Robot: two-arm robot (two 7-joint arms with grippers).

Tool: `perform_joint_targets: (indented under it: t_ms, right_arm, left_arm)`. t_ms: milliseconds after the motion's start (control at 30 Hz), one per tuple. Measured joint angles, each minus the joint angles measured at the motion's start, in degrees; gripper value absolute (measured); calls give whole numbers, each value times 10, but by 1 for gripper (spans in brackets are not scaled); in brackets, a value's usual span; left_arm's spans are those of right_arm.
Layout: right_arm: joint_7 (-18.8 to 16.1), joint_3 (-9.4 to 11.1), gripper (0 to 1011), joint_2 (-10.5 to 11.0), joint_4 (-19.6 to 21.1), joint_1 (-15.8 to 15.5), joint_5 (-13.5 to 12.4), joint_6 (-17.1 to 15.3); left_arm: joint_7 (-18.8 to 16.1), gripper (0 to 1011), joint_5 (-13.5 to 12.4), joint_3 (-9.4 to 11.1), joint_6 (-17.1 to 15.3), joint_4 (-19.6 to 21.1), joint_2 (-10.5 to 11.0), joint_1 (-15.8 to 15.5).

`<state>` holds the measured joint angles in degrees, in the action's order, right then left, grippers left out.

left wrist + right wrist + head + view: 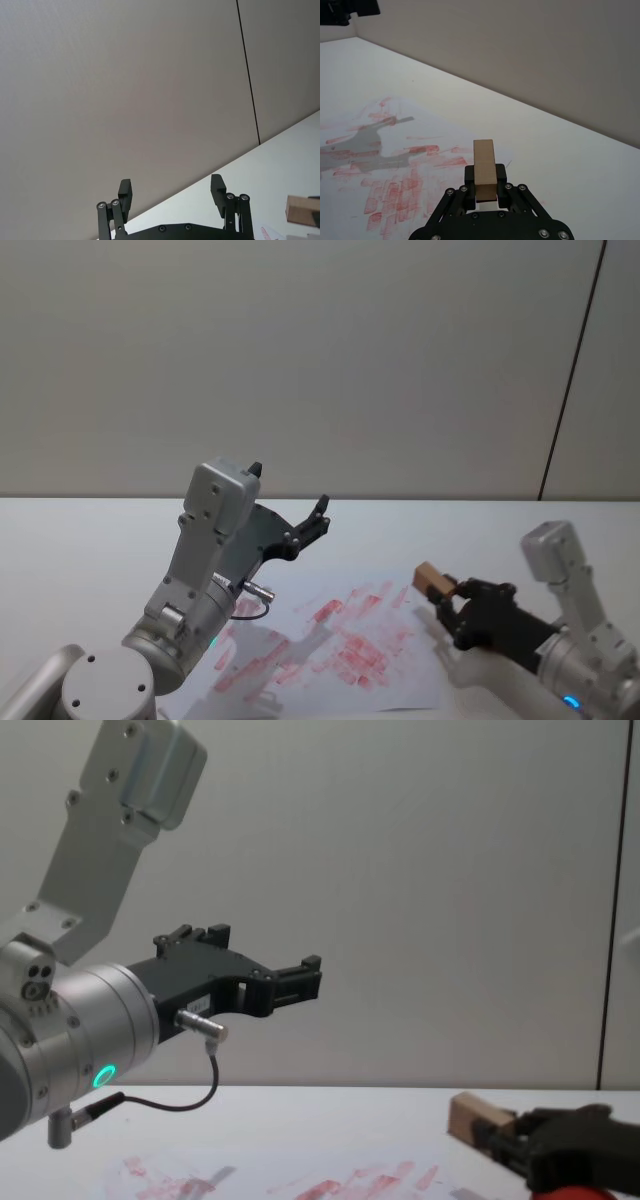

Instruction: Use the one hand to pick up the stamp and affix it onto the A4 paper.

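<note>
Head view: at the lower right, the right gripper (pixel 441 593) is clamped on the stamp (pixel 430 580), by the right edge of the A4 paper (pixel 340 645) at bottom centre. Left of centre, the raised left gripper (pixel 288 488) gapes wide and holds nothing.

Left wrist view: its spread fingers (pixel 218 192) frame bare wall.

Right wrist view: the stamp (pixel 485 167) juts from the closed claw, with the red-smeared paper (pixel 380 165) beyond.

Chest view: the stamp (pixel 468 1116) sits at the lower right, lifted off the table (pixel 330 1120).

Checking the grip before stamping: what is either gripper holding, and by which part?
The right gripper pinches the stamp at one end; the left gripper, open, holds nothing.
</note>
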<state>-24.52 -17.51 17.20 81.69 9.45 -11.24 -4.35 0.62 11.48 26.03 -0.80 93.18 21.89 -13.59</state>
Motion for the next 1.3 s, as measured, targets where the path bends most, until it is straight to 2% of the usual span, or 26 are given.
perform_joint_targets:
  t_ms: [267,567,1300]
  right_arm:
    - [15,17,216,20,19,-11,-19,-6]
    - [24,27,216,32,21,-18,-27,-18]
    - [20,36,216,49,13,-28,-31,-45]
  left_arm:
    - [0,1003,0,0,0,0,0,0]
    - [0,1003,0,0,0,0,0,0]
    - [0,1003,0,0,0,0,0,0]
